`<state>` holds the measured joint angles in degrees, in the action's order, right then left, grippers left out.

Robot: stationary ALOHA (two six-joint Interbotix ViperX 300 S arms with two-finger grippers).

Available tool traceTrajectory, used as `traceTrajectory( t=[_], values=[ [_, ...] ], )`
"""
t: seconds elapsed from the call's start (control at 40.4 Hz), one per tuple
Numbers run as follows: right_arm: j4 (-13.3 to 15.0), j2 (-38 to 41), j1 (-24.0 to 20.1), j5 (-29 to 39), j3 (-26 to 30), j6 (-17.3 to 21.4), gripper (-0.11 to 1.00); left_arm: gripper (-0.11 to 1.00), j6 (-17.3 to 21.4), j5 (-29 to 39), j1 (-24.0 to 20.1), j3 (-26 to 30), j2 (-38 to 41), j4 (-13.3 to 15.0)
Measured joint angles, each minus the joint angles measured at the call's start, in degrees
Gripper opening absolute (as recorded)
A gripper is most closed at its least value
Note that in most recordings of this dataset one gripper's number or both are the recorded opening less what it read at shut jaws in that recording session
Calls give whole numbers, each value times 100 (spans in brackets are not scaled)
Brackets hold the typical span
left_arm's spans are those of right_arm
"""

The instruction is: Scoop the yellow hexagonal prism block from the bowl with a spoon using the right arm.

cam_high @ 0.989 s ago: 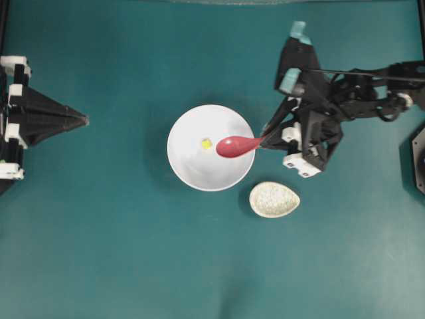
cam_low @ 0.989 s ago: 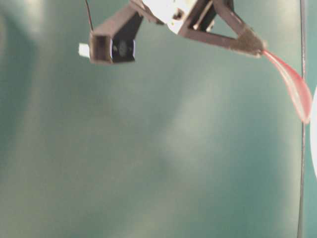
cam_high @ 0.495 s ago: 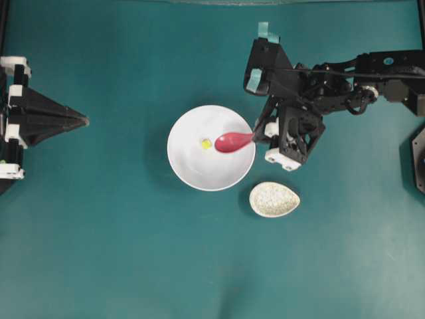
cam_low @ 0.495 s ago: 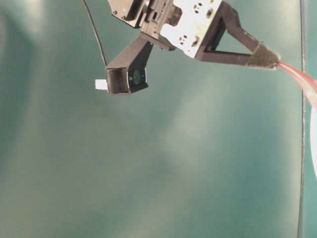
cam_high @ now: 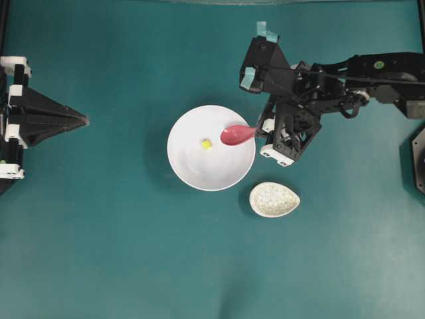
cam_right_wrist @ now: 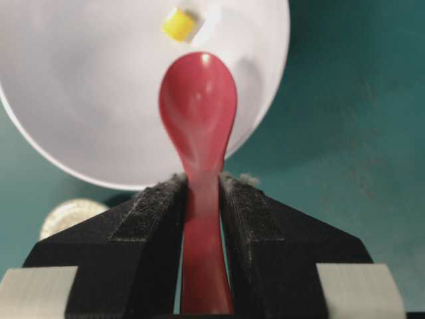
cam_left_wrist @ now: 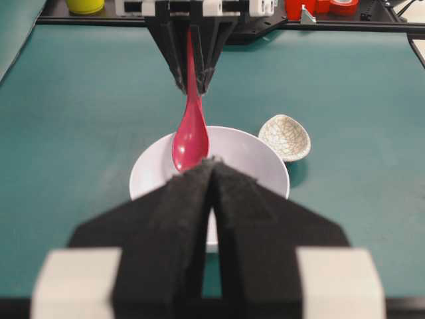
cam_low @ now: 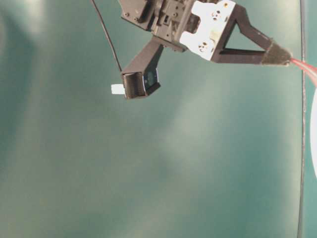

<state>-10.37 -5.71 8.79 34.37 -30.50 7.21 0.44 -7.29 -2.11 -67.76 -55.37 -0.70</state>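
Right gripper (cam_right_wrist: pixel 201 193) clamped on the spoon (cam_high: pixel 236 134) by its handle, jaws part-closed against both sides. Scoop poised over the bowl (cam_high: pixel 192 173), inside its right rim. Block (cam_high: pixel 206 143) on the bowl floor near the centre, just left of the scoop tip, not touching. Spoon rest (cam_high: pixel 274 199) beside the bowl, lower right. Left gripper (cam_left_wrist: pixel 212 179) parked well left, pads pressed together, holding nothing.

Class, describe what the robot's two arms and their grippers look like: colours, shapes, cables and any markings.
The right arm is a black open frame with white gripper blocks, thin black cables and teal tape tabs on its camera mount. The right gripper has black, foam-padded wedge fingers. The left gripper matches: black tapering fingers, white blocks, no teal tape visible.
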Motion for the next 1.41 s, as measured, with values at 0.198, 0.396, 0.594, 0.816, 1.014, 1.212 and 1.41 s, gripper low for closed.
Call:
traceTrajectory(
  t=[0.198, 0.396, 0.594, 0.816, 1.014, 1.212, 1.41],
  values=[
    [0, 202, -79, -35, 0, 9, 23, -1, 9, -9, 0, 0, 0, 0],
    [0, 396, -132, -158, 70, 9, 23, -1, 9, 0, 0, 0, 0, 0],
    [0, 589, -193, -369, 97, 9, 23, -1, 9, 0, 0, 0, 0, 0],
    [0, 817, -229, -571, 211, 26, 23, -1, 9, 0, 0, 0, 0, 0],
    [0, 1028, -281, -738, 343, 9, 23, -1, 9, 0, 0, 0, -9, 0],
    [0, 1187, -290, -976, 431, 0, 23, -1, 9, 0, 0, 0, -9, 0],
    [9, 1213, -299, -1336, 457, 0, 23, -1, 9, 0, -9, 0, -9, 0]
  ],
)
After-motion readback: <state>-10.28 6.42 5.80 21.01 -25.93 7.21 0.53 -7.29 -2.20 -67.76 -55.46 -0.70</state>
